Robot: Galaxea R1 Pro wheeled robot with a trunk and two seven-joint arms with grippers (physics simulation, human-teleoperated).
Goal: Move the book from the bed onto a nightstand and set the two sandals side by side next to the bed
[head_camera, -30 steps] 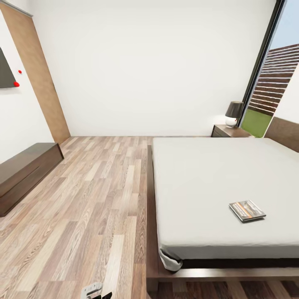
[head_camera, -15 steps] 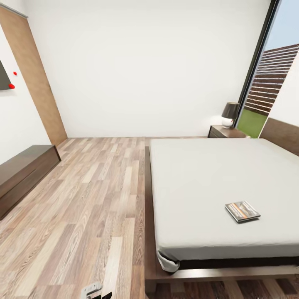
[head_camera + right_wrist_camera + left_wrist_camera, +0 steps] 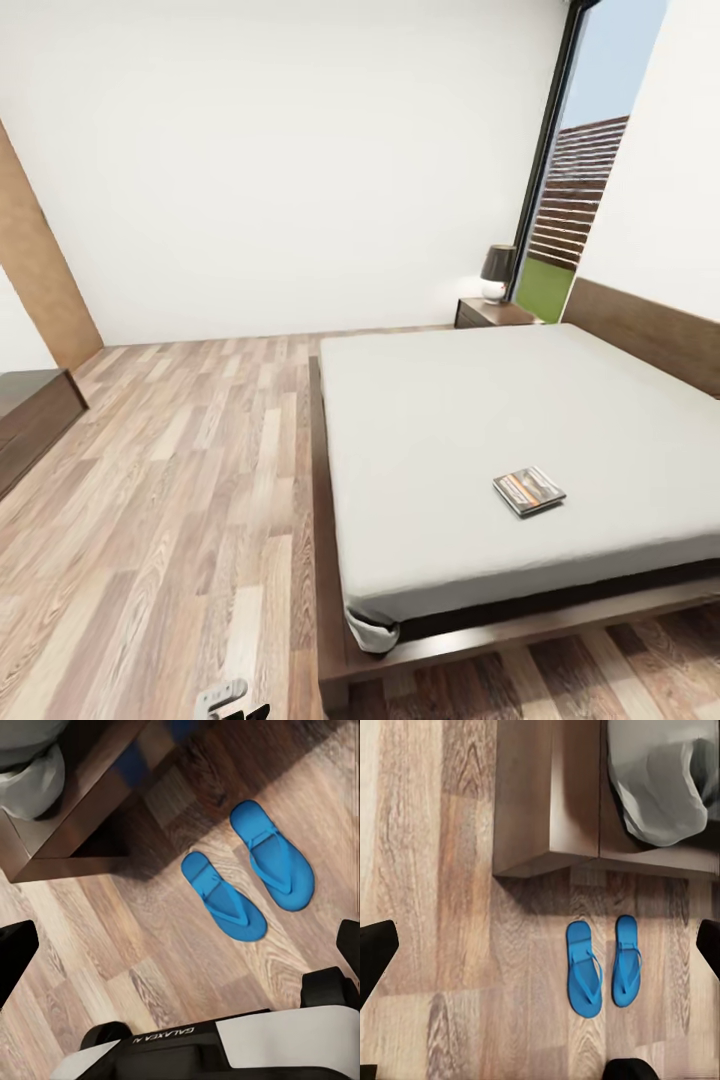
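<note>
The book (image 3: 528,491) lies flat on the grey mattress of the bed (image 3: 470,420), near its foot end. A nightstand (image 3: 493,313) stands at the bed's far corner by the window. Two blue sandals (image 3: 584,979) (image 3: 626,971) lie side by side on the wood floor, just off the corner of the bed frame (image 3: 547,795). The right wrist view shows the same sandals (image 3: 223,896) (image 3: 274,855). My left gripper (image 3: 542,949) hangs open above the sandals with nothing in it. Over the same floor patch my right gripper (image 3: 182,949) is also open and holds nothing.
A lamp (image 3: 497,270) sits on the nightstand. A long low dark cabinet (image 3: 30,420) runs along the left wall beside a tan sliding door (image 3: 40,270). Wood floor (image 3: 190,480) stretches left of the bed. My base (image 3: 195,1042) is close to the sandals.
The head camera has turned right, so the whole room has slid left in the picture. The book lies in the same place on the bed.
</note>
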